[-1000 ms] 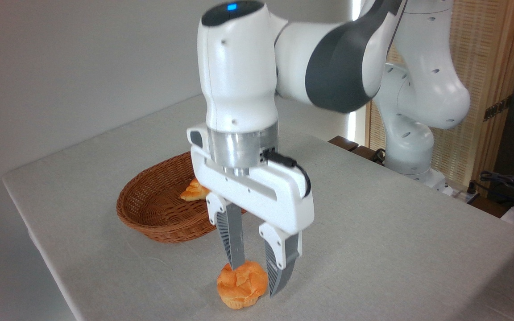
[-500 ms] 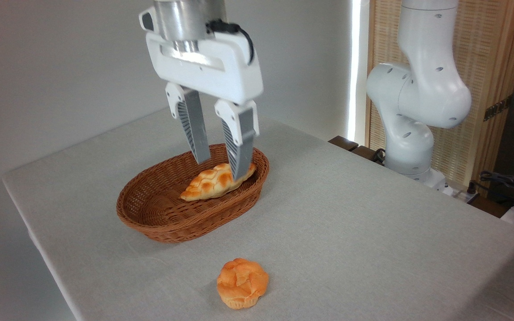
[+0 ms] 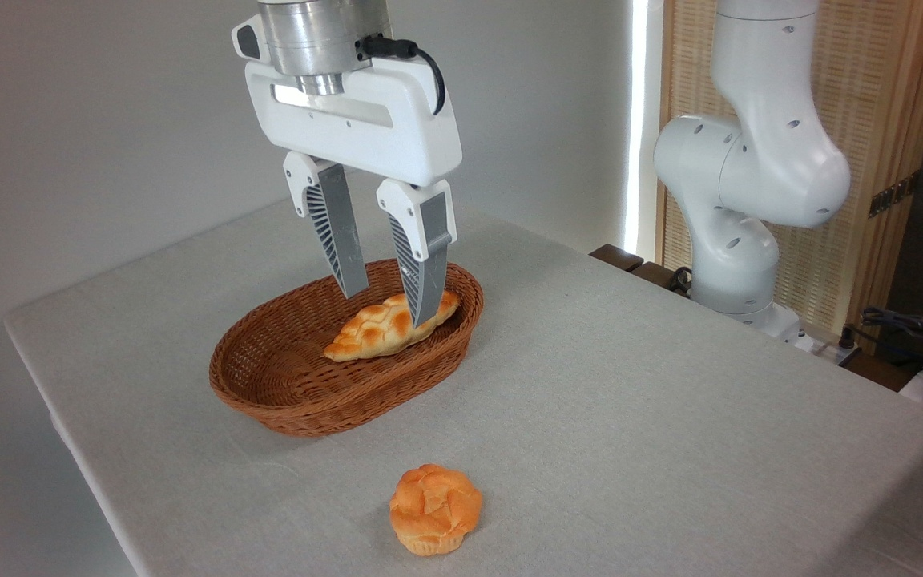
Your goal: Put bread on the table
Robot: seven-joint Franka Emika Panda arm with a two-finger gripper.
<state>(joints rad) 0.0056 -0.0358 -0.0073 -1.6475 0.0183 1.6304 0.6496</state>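
The bread [image 3: 435, 510], a small round orange-golden bun with a knobbly top, sits upright on the light grey table [image 3: 654, 417] near its front edge. Nothing touches it. My gripper [image 3: 388, 303] hangs well above and behind the bun, over the wicker basket, its two ribbed fingers apart and empty. Its fingertips are well above the level of the braided loaf.
A brown oval wicker basket [image 3: 285, 393] stands behind the bun with a long braided golden loaf [image 3: 385, 328] lying inside. The arm's white base [image 3: 738, 248] rises at the table's far right edge. Cables and a wooden slatted screen are beyond it.
A second ago the gripper's fingers stood around the bun on the table. It has let go, risen and moved back over the basket; the bun stays put.
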